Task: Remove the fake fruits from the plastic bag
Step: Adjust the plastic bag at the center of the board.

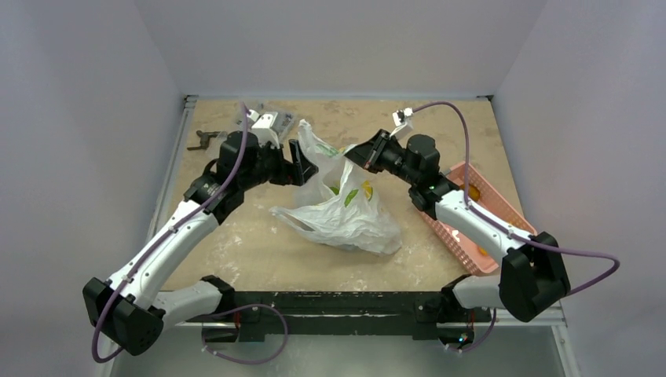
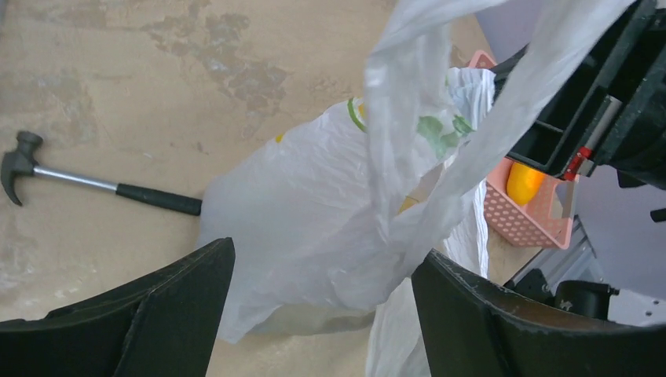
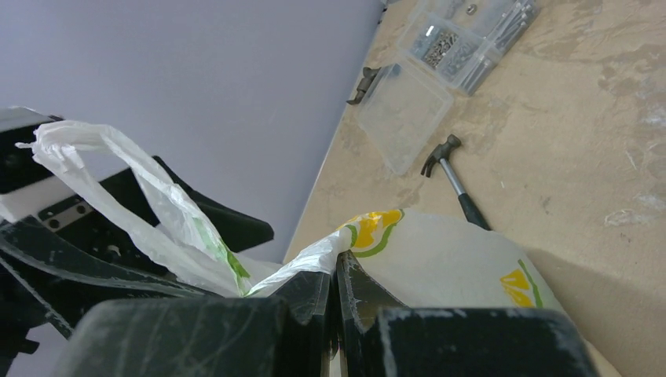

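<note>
While right jaws pinch the plastic bag (image 3: pixel 463 267) | left jaws gape around it | hammer (image 2: pixel 102 184): wrist views only

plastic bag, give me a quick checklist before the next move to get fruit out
1. Right gripper pinched on the plastic bag rim: ok.
2. Left gripper gripping the handle: not ok, jaws open, the handle strip only runs between them.
3. Bag mouth spread wide enough to reach in: cannot tell.
4. Fruits inside located: cannot tell, yellow and green print confuses it.
5. Hammer clear of the bag: not ok, its handle end meets the bag.
6. Pink basket in place: ok, two orange fruits in it.
</note>
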`<state>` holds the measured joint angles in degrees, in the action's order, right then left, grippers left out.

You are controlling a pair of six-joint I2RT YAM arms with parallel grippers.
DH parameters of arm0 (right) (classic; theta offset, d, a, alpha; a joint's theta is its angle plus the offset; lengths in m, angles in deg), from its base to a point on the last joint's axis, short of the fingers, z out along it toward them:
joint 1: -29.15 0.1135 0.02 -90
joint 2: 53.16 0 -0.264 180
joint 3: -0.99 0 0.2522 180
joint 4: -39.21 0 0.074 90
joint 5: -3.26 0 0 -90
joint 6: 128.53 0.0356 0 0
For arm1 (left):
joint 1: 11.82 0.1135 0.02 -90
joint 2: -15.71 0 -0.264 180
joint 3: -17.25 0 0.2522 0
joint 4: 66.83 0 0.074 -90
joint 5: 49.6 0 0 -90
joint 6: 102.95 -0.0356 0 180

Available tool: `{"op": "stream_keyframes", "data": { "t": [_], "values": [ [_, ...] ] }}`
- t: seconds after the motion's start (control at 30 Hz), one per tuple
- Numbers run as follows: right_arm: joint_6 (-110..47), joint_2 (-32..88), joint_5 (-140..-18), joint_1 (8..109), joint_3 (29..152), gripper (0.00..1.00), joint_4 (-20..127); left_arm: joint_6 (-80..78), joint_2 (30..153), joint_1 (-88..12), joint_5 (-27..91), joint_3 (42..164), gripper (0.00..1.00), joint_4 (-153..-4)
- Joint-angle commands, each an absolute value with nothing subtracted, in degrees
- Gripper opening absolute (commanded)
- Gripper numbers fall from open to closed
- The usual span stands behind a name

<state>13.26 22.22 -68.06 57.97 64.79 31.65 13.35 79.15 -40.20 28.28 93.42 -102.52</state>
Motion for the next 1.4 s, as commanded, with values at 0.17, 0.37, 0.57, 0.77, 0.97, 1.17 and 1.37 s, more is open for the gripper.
{"op": "stream_keyframes", "data": {
  "t": [0.17, 0.37, 0.57, 0.77, 0.97, 1.17, 1.37],
  "values": [
    [11.2, 19.4, -70.0, 58.0, 66.6, 0.00, 29.7, 33.4, 82.7, -46.2, 36.8, 86.1, 0.99, -95.8],
    [9.9, 18.7, -69.4, 59.8, 65.5, 0.00, 29.7, 32.9, 90.8, -45.9, 36.4, 88.2, 0.97, -95.8],
    [3.5, 17.0, -71.1, 60.4, 67.0, 0.00, 35.7, 22.9, 89.1, -42.2, 33.5, 91.8, 0.45, -100.4],
    [-13.4, 21.4, -73.2, 58.1, 79.1, 0.00, 55.1, 10.7, 84.4, -37.1, 30.6, 97.7, 0.00, -106.5],
    [-28.1, 29.9, -87.8, 57.8, 89.6, 0.00, 75.5, 8.8, 83.4, -34.5, 22.1, 98.1, 0.00, -105.0],
    [-30.3, 27.8, -98.0, 64.7, 93.9, 0.57, 81.7, 9.4, 84.1, -34.5, 18.8, 98.5, 0.00, -104.7],
    [-31.1, 22.4, -104.7, 75.3, 101.0, 0.88, 84.3, 10.0, 84.4, -34.4, 18.3, 98.9, 0.00, -105.1]
  ]
}}
